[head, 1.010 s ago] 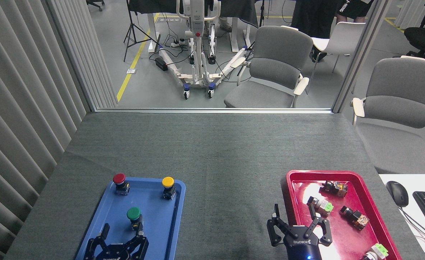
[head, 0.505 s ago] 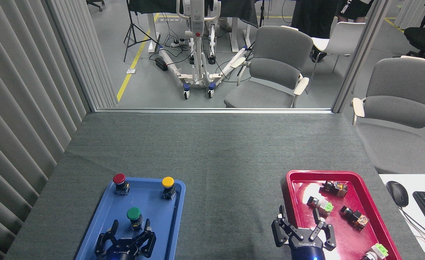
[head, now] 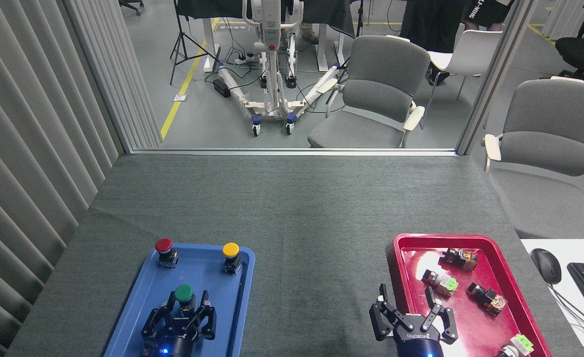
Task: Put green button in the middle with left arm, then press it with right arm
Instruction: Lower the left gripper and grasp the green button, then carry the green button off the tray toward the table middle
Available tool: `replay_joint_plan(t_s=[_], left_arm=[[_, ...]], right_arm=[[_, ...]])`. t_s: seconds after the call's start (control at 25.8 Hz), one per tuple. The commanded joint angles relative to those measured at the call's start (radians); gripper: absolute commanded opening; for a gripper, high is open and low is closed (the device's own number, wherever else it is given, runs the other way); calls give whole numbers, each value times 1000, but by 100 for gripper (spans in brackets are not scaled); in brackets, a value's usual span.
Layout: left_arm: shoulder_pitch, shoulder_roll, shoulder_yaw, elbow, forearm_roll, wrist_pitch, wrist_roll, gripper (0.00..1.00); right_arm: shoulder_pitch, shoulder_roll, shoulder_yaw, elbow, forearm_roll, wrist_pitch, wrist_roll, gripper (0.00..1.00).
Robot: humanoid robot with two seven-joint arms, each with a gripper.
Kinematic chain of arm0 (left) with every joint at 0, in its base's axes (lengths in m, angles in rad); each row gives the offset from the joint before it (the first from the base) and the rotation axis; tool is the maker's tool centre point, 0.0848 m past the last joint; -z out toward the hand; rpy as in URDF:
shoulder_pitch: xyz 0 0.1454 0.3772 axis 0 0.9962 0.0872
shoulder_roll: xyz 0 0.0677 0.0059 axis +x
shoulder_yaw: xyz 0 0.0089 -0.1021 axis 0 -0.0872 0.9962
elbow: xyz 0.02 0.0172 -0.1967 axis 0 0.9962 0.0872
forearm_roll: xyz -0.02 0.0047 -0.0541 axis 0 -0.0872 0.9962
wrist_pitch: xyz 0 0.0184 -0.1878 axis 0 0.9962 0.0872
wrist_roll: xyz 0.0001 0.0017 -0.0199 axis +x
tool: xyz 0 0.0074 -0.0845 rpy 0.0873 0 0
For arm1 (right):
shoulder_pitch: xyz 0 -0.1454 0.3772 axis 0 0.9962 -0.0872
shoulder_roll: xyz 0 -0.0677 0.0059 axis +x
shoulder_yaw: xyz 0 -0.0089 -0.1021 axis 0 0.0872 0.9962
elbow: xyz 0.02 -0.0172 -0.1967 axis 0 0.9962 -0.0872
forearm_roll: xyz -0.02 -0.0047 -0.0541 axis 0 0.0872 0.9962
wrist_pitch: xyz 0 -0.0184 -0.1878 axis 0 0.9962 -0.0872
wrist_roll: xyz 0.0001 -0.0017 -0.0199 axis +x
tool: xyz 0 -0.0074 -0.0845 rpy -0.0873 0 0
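Left gripper (head: 183,313) sits low over the blue tray (head: 133,317), its black fingers spread apart and reaching around the body of the green button (head: 184,293). The fingers look close to the button's short black base, one on each side, but they have not closed on it as far as I can see; whether any finger already touches it is hard to tell from this angle. The green button stands upright near the front middle of the tray, well apart from the red button (head: 163,245) at the back left and the yellow button (head: 230,249) at the back right.

Over on the other side, the right gripper (head: 411,325) hangs open at the near edge of the red tray (head: 406,248), holding nothing, with loose switch parts lying in the tray beyond it.

From where I stand, the risk is in the squeeze. The button is small, with a wide round cap on a narrow body, so a finger that lands first on one side could tip it over or push it across the smooth tray rather than trap it. A grip taken too high, on the rounded cap, might let it slip out during the lift. The tray's raised rim lies between the button and the grey counter (head: 292,213), so a carry that stays too low could catch the button there and knock it loose.
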Motion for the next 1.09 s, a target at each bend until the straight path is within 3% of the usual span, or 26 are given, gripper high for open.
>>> replay_joint_plan(t_s=[0.0,0.12,0.31,0.43,0.54,0.62,0.78,0.85,1.05], left_arm=[[-3,2,-4,15,0,35,6,28],[1,10,-34,14,-8,33,7,0],[6,19,-78,-32,-11,-20,44,0],[-34,31,-182,-88,-8,-146,98,0],[-109,10,-340,-83,17,-160,101,0],[-158,-30,-419,-26,48,-151,98,0],[-260,-130,-544,239,57,-135,95,0],[-281,-136,-587,327,58,-131,99,0],[-286,-135,-618,343,114,-80,96,0]], right_arm=[[-4,-2,3,2,-4,2,-1,100],[5,-2,3,1,-4,-1,-2,100],[13,-47,49,-5,-11,7,-8,100],[19,-51,59,-7,-24,8,-8,100],[19,-51,59,-7,-24,7,-8,100],[18,-51,59,-7,-24,8,-7,100],[19,-54,59,-5,-24,8,-8,100],[19,-54,57,-5,-25,8,-8,100],[19,-57,45,-4,-25,8,-11,100]])
